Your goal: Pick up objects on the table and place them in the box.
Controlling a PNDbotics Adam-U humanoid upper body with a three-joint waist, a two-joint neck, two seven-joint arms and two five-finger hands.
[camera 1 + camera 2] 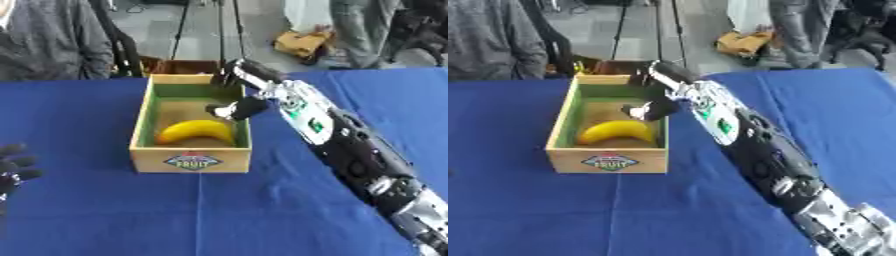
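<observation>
While your right hand (234,95) hangs over the right wall of the wooden box (190,159), its fingers look relaxed and hold nothing, the thumb reaching in above the box floor. A yellow banana (196,131) lies inside the box, near its front wall, just below that thumb and apart from it. Your left hand (12,167) rests released at the left edge of the blue tabletop (87,210), fingers up.

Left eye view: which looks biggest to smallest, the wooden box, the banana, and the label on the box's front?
1. wooden box
2. banana
3. label, only a little smaller than the banana and nearer the camera, so that pair is less certain.
</observation>
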